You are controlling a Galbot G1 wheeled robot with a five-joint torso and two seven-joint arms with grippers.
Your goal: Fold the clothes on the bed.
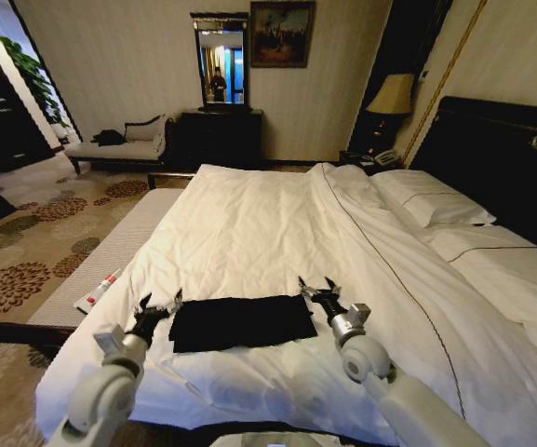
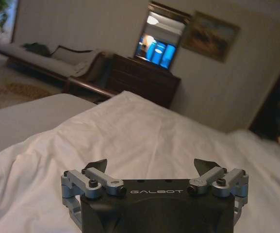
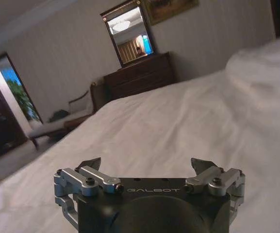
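From the head camera I see my left gripper (image 1: 163, 303) at the lower left of the frame, fingers spread wide and holding nothing, its tips just beside the left edge of the black T-shirt (image 1: 242, 322); I cannot tell whether they touch the cloth. My right gripper (image 1: 316, 288) sits at lower centre-right, likewise spread and empty, tips just beside the shirt's upper right corner. The shirt lies as a flat dark rectangle near the foot edge of the bed (image 1: 277, 233), low in the frame between the two grippers — it looks already doubled over, and no lettering, sleeves or collar can be made out on it. In the left wrist view the left gripper (image 2: 152, 166) shows both fingertips (image 2: 97, 165) well apart over the white duvet (image 2: 144, 136), with nothing between them; the shirt is hidden below the gripper body. The right wrist view gives the same picture — the right gripper (image 3: 147, 164) wide apart above bare duvet. At the left of the head view a small white and red tube (image 1: 99, 290) lies on the grey bench (image 1: 110, 251) beside the bed; its label is too small to read.
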